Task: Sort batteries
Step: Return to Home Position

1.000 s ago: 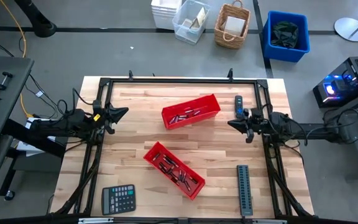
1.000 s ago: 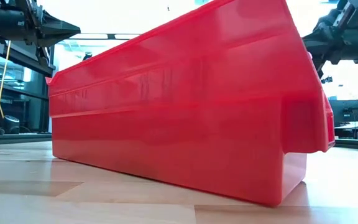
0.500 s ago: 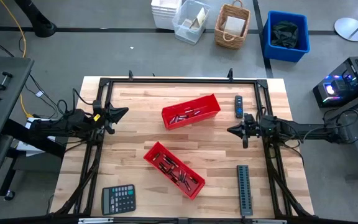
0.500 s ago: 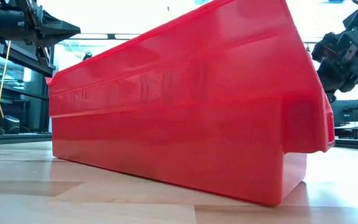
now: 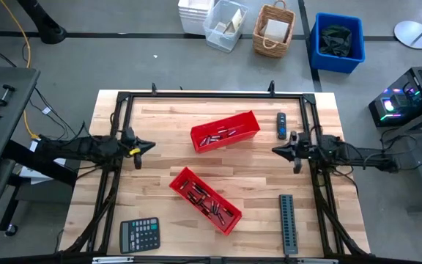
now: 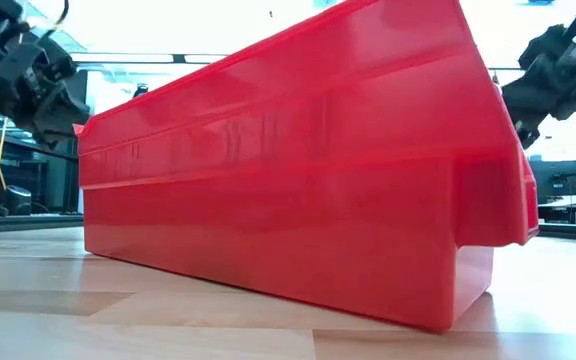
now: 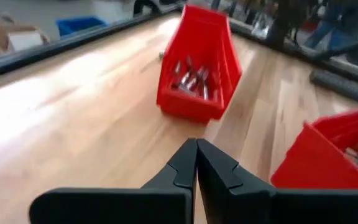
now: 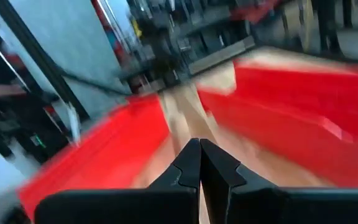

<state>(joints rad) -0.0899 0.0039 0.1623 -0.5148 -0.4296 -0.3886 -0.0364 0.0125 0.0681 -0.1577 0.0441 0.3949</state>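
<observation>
I saw the left gripper (image 5: 143, 145) at the worktop's (image 5: 167, 158) left side and the right gripper (image 5: 277, 150) at its right, both closed, empty. Batteries (image 5: 220, 134) lay in the two red bins (image 5: 252, 123) between them.

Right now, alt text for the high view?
Back red bin and front red bin, both holding batteries, sit on a wooden table; the left gripper and right gripper, both shut, point inward from opposite sides. A calculator and grey ridged strip lie in front.
</observation>
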